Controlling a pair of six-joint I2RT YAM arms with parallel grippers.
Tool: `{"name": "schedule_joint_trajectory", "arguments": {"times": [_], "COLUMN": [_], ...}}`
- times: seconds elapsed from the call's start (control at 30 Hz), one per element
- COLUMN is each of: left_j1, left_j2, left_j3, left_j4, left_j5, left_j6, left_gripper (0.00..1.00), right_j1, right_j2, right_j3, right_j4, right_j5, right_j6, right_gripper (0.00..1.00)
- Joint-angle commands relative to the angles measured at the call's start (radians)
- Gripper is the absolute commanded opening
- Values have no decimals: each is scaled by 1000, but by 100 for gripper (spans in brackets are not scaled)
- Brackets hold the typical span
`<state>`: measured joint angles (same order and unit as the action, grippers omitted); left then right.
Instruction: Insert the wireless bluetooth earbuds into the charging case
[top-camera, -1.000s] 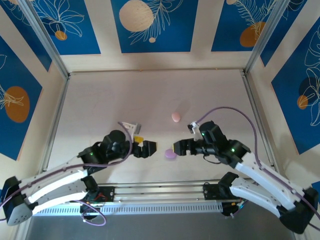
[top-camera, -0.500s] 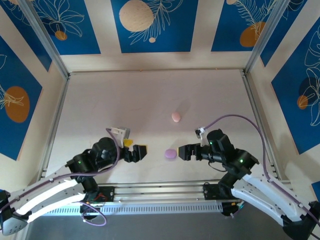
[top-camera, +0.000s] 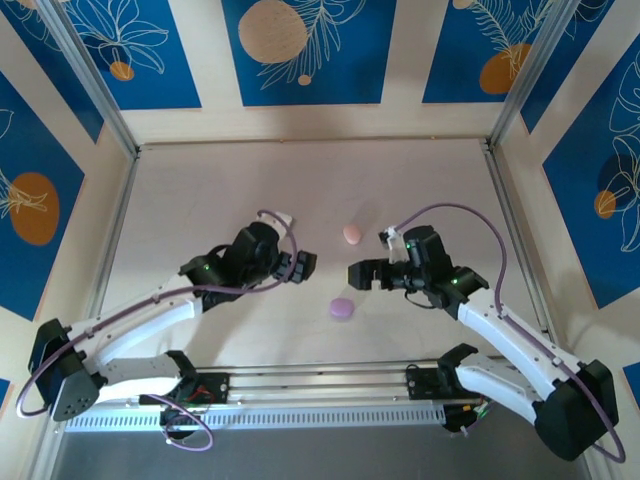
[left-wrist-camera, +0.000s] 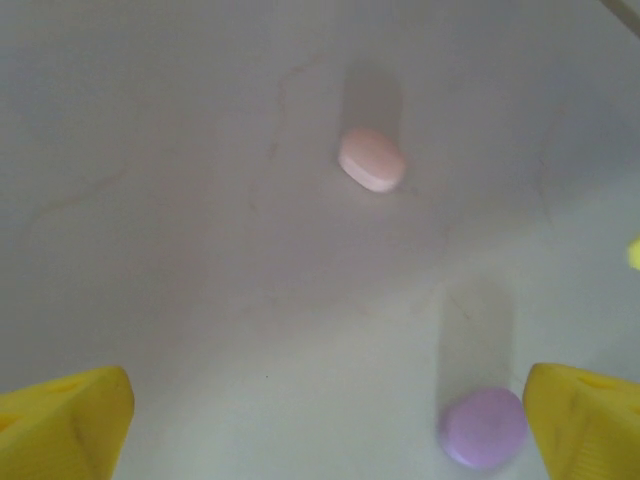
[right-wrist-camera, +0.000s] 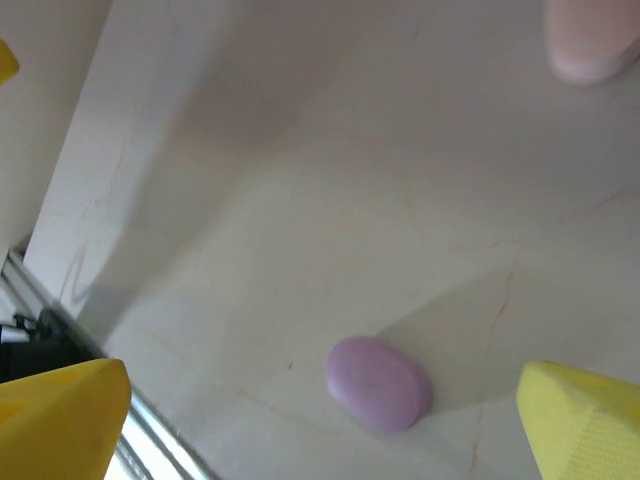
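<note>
A: Starting nearest the bases, what lies there?

B: The purple case (top-camera: 342, 308), flat on the table (top-camera: 200, 190). Its lid looks shut, and nothing touches it.

A: And the arms?

B: Just beyond it, the left gripper (top-camera: 303, 266) and the right gripper (top-camera: 358, 273) face each other above bare table. Both have their jaws spread wide with nothing between them. The purple case lies near both, nearer the right one.

A: Farthest out?

B: The pink case (top-camera: 352, 233), well apart from the purple one. It seems shut too.

A: The buds?

B: I cannot tell where they are. They may sit inside the shut cases.

A: So which step is this?

B: With empty jaws and shut lids, I judge it either a start or a finish, and I cannot say which. If work remains, a case must be opened first. One gripper would come down and pinch its narrow sides to steady it while the other lifts the lid. The shell is low and smooth, so it may slide.
</note>
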<state>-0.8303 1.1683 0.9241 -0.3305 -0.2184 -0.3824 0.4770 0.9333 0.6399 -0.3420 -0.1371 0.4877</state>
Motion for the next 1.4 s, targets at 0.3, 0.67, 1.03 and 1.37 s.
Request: {"name": "schedule_joint_trajectory", "arguments": {"times": [0.3, 0.67, 1.03, 1.37], "left_j1": [421, 647, 649, 650], "left_j2": [-150, -270, -467, -497], "left_j3": [-64, -328, -591, -761], "left_j4": [40, 161, 361, 552], "left_j5": [45, 56, -21, -98], "left_j6": [81, 104, 281, 310], "left_gripper": [100, 100, 100, 100], "right_j1": [-531, -696, -553, -472], "right_j2": [-82, -242, -404, -267], "right_j3": [25, -186, -410, -467], "right_j4": [116, 300, 488, 662], "right_j5": [-125, -74, 221, 419], "right_j6": [9, 9, -130, -175], "right_gripper": [99, 99, 99, 99]}}
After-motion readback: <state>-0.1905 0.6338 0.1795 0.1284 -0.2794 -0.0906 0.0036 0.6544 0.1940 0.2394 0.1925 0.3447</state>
